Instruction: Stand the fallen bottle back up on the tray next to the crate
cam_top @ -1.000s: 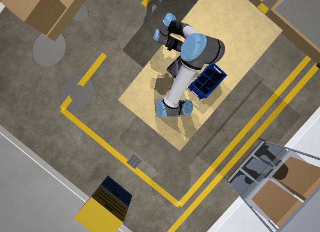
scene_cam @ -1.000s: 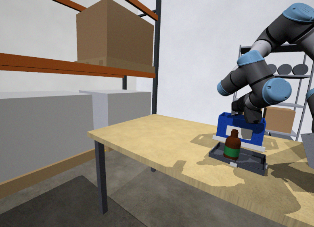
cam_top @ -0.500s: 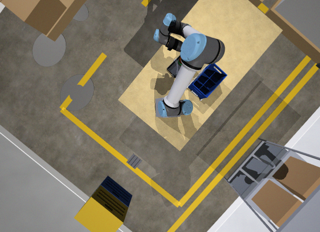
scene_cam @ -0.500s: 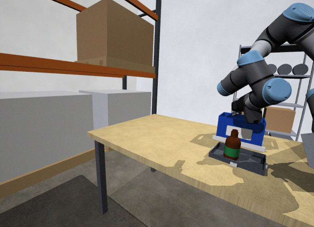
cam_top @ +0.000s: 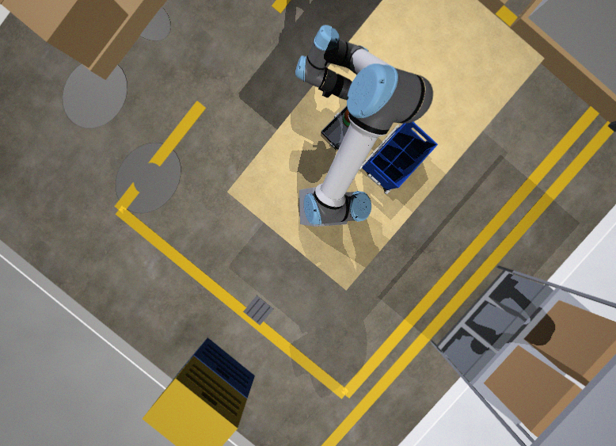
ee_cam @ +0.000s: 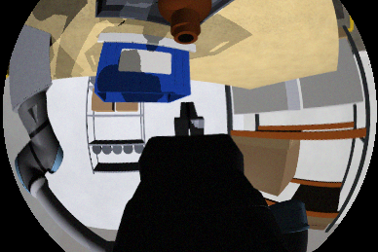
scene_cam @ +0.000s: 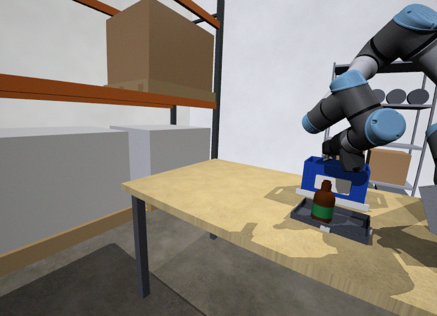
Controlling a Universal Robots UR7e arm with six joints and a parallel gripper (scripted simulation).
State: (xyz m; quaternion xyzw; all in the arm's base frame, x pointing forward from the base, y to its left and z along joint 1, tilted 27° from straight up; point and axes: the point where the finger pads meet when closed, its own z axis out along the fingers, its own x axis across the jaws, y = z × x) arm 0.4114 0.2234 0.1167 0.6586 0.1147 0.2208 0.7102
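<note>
The brown bottle (scene_cam: 323,203) (ee_cam: 184,4) with a green band stands upright on the dark grey tray (scene_cam: 345,233) (ee_cam: 119,3), in the tray's half nearer the free table end. Its base looks flat on the tray floor, and its open neck points up. In the top view the arm partly covers the bottle and the tray (cam_top: 332,132). My gripper (ee_cam: 187,110) (scene_cam: 325,158) is shut with its fingers together and nothing between them. It is above and apart from the bottle. In the top view the fingers are hidden.
The blue crate (cam_top: 393,178) (scene_cam: 308,178) (ee_cam: 180,82) stands beside the tray, behind it in the exterior view. Its divided compartments show in the top view. The arm reaches over the tray and crate area. The wooden table (cam_top: 278,167) (scene_cam: 212,186) has its front edge near the tray.
</note>
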